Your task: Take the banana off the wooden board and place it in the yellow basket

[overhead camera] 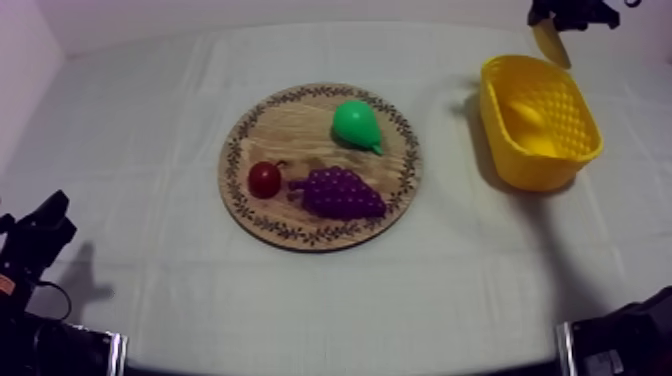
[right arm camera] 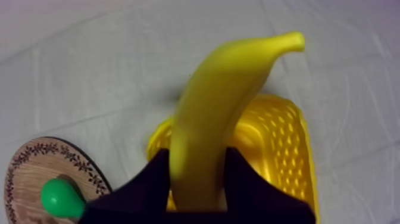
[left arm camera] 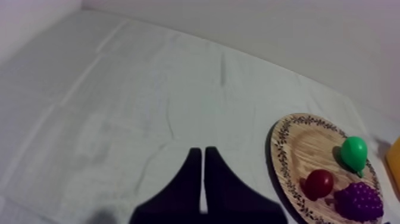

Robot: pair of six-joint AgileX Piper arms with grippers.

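My right gripper (overhead camera: 562,22) hangs above the far end of the yellow basket (overhead camera: 566,155), shut on the banana (overhead camera: 551,44), which dangles toward the basket's rim. In the right wrist view the banana (right arm camera: 220,113) stands up between my black fingers (right arm camera: 155,179), with the basket (right arm camera: 280,149) right behind it. The round wooden board (overhead camera: 290,125) at the table's middle holds a green pear (overhead camera: 356,124), a small red fruit (overhead camera: 264,179) and purple grapes (overhead camera: 340,193). My left gripper (left arm camera: 203,156) is shut on nothing, low at the left, off the board (left arm camera: 297,149).
A grey-white cloth covers the table. Bare cloth lies between the board and the basket and all along the front. The left arm's black body (overhead camera: 35,240) sits at the front left, the right arm's base (overhead camera: 625,340) at the front right.
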